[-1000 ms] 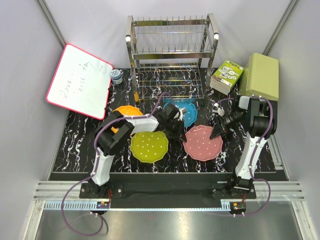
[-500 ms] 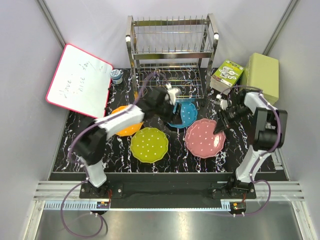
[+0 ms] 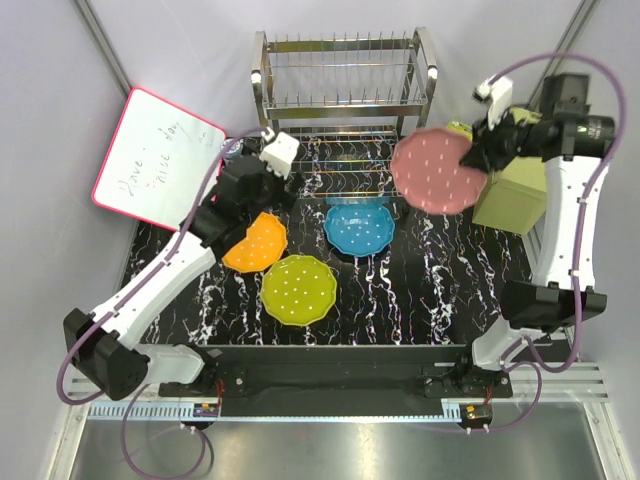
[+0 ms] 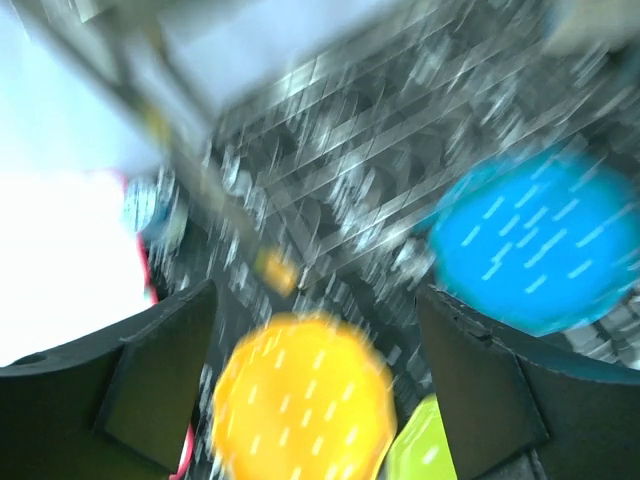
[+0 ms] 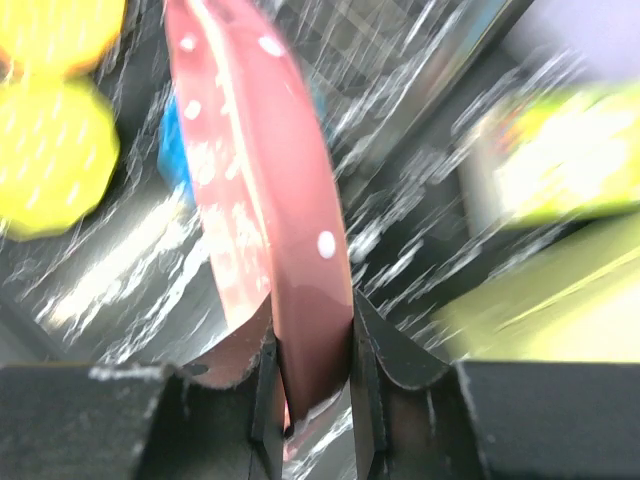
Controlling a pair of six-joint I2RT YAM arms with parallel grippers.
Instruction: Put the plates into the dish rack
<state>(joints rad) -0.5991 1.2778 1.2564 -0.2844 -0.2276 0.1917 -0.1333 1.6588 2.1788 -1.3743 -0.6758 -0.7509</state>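
Top external | clamps pink plate [image 3: 435, 170] in right gripper [image 5: 310, 350] beside dish rack [image 3: 345, 110] | holds left gripper [image 4: 315, 335] wide, empty

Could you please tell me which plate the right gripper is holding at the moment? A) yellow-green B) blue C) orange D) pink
D: the right gripper is shut on the rim of the pink plate, held up beside the dish rack.

Right gripper [image 5: 312, 322] raised high, jaws clamped; left gripper [image 4: 315, 295] extended forward, jaws apart.
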